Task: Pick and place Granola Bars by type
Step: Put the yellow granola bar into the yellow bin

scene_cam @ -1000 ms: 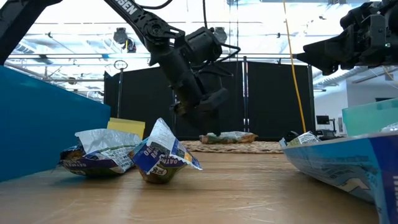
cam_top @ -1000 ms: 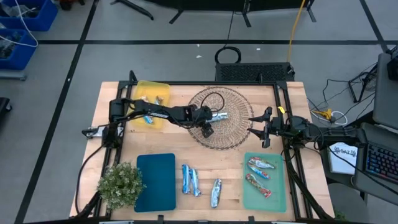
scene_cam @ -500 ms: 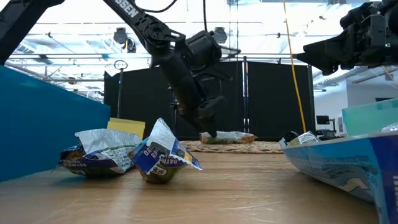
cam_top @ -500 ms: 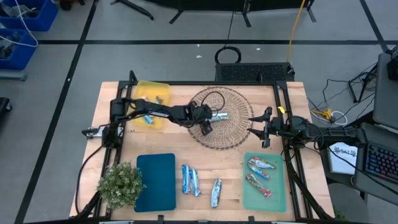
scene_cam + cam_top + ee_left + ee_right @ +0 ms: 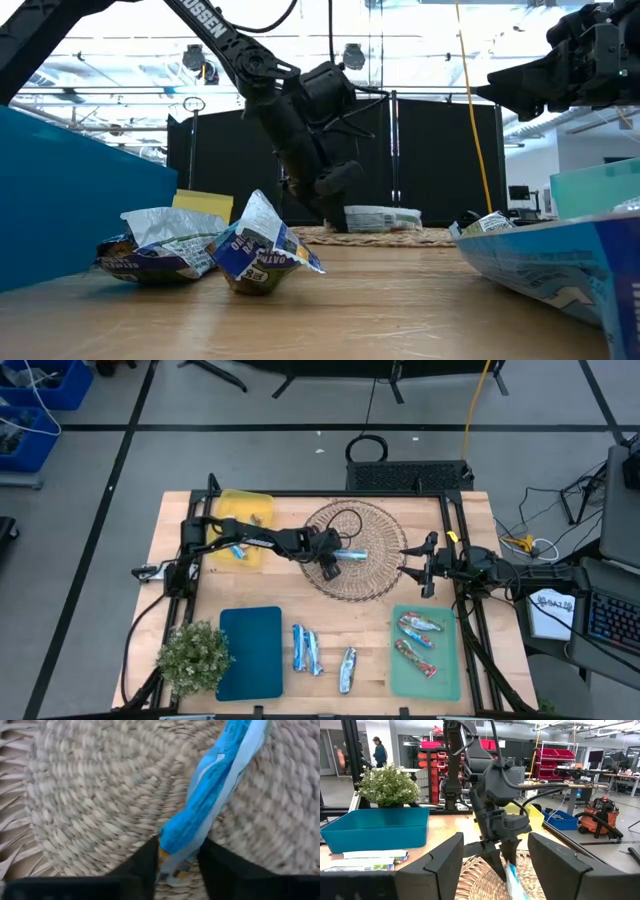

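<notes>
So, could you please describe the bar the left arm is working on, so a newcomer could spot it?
Find the round wicker basket at the table's far middle. On it lies one blue and silver bar, its end between the left tool's fingers. It is the only bar in the basket.

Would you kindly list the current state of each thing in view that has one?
Left gripper: closing on the blue foil-wrapped granola bar, over the round wicker basket.
Right gripper: open, empty, waiting beside the basket.
Green mat: holds three bars.
Yellow mat: holds bars.
Teal mat: bare.
Three bars: lying loose on the wooden table.
</notes>
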